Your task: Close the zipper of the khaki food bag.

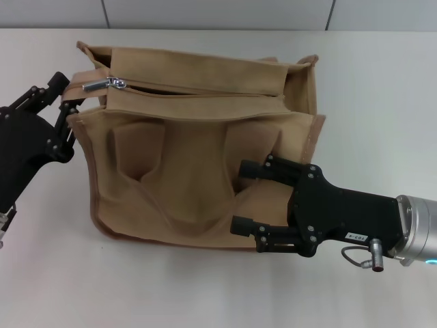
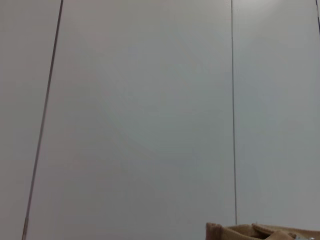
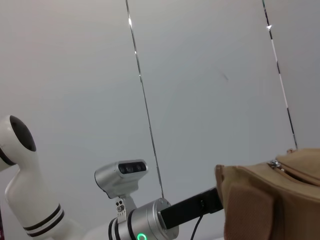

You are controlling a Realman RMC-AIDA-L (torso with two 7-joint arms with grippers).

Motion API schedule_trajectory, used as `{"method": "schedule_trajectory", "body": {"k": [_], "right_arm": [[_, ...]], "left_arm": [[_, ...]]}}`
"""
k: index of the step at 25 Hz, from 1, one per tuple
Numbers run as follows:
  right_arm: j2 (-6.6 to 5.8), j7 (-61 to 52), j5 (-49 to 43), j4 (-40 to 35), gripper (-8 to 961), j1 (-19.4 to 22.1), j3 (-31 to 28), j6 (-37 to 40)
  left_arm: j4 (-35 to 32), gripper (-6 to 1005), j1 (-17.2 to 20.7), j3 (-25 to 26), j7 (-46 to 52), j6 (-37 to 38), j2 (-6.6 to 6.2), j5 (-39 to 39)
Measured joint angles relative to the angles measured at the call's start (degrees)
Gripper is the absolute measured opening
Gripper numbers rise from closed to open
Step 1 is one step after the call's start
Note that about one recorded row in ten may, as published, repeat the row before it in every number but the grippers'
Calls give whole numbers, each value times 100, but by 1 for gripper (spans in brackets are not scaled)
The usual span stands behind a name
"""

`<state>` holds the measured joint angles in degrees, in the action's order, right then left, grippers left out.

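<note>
**Zipper pull at the bag's left end; how much remains to close is uncertain**

The khaki food bag lies on the white table with its top panel facing the head camera. All places below are given relative to this bag. The zipper runs along the top panel from the bag's left end to its right end. Its silver pull sits at the far left end. To the right of the pull the two tapes lie close together, with a thin dark line between them; from these pictures I cannot tell whether the teeth are meshed or merely lying side by side. If the line is open, the whole run is left to do, and the pull would have to travel to the bag's right end.

The left gripper is at the bag's left end, just beside the pull, its fingers touching or pinching the fabric edge there; whether it is clenched on cloth I cannot tell. It is not on the pull itself.

The right gripper rests over the bag's front panel toward its lower right, fingers spread wide and grasping nothing, one above the other against the pocket fabric.

My judgement: the bag is being steadied, and the closing pull has not visibly begun.
</note>
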<state>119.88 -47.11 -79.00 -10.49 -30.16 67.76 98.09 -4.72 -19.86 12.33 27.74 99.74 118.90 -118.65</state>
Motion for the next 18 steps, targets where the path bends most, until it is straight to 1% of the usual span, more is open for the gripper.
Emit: {"method": "schedule_trajectory", "body": {"k": [3, 10, 18], "right_arm": [[0, 0, 0, 4, 731, 1, 0, -22], [0, 0, 0, 4, 726, 2, 0, -64], [0, 0, -1, 4, 721, 1, 0, -66]], "left_arm": [[25, 385, 12, 4, 0, 11, -4, 3], [32, 157, 21, 51, 45, 273, -7, 9], [91, 71, -16, 68, 4, 230, 3, 9]]}}
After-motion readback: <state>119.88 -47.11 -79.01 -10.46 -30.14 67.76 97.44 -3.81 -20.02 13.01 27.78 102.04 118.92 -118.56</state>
